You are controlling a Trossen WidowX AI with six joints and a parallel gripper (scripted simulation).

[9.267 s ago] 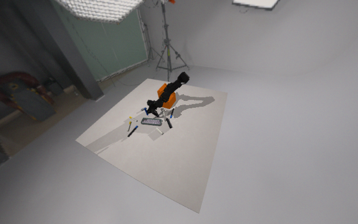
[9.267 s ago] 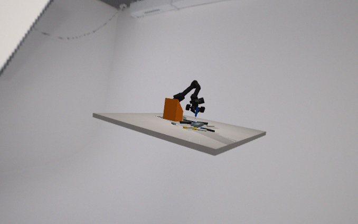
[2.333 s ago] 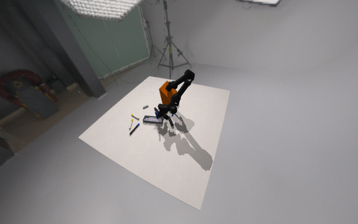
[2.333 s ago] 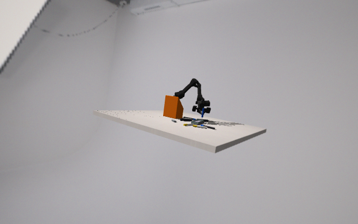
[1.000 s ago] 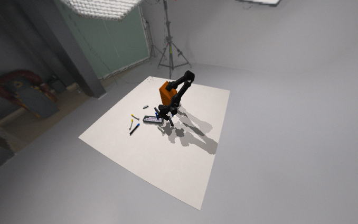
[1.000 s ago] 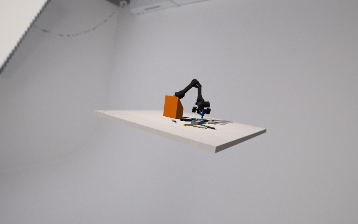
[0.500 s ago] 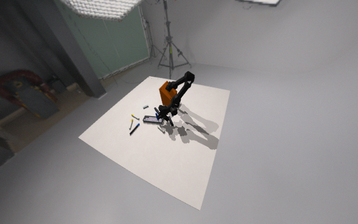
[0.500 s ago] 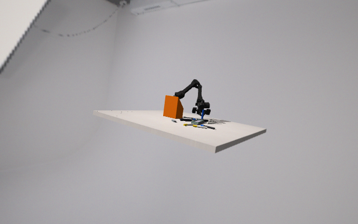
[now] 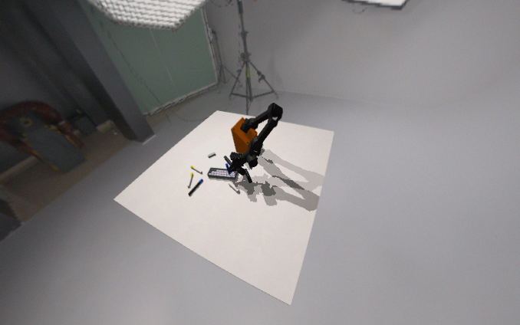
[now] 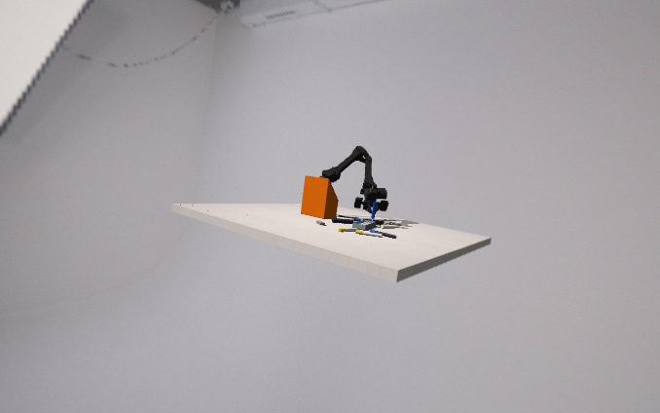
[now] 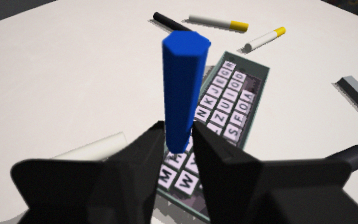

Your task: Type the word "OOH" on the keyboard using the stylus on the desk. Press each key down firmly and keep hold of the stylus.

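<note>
My gripper (image 9: 232, 171) (image 10: 373, 208) (image 11: 178, 127) is shut on the blue stylus (image 9: 227, 167) (image 10: 374, 211) (image 11: 183, 90). The stylus stands roughly upright over the keyboard (image 9: 222, 178) (image 10: 361, 226) (image 11: 257, 103), a dark green-grey tray of pale lettered keys. In the wrist view its lower end lies in front of the H key (image 11: 174, 160), near the M and W keys, and partly hides it. Whether it touches the key cannot be told. Further up the keyboard, more than one key looks like an O, too small to read surely. The fingers hide the keyboard's near part.
Two white pens with yellow caps (image 11: 239, 26) (image 11: 280, 32) and a black pen (image 9: 195, 185) (image 11: 169, 20) lie beyond the keyboard. A pale pen (image 11: 90, 148) lies left in the wrist view; a grey block (image 9: 211, 155) (image 11: 349, 89) lies right. The orange base (image 9: 242, 139) (image 10: 317, 197) stands behind.
</note>
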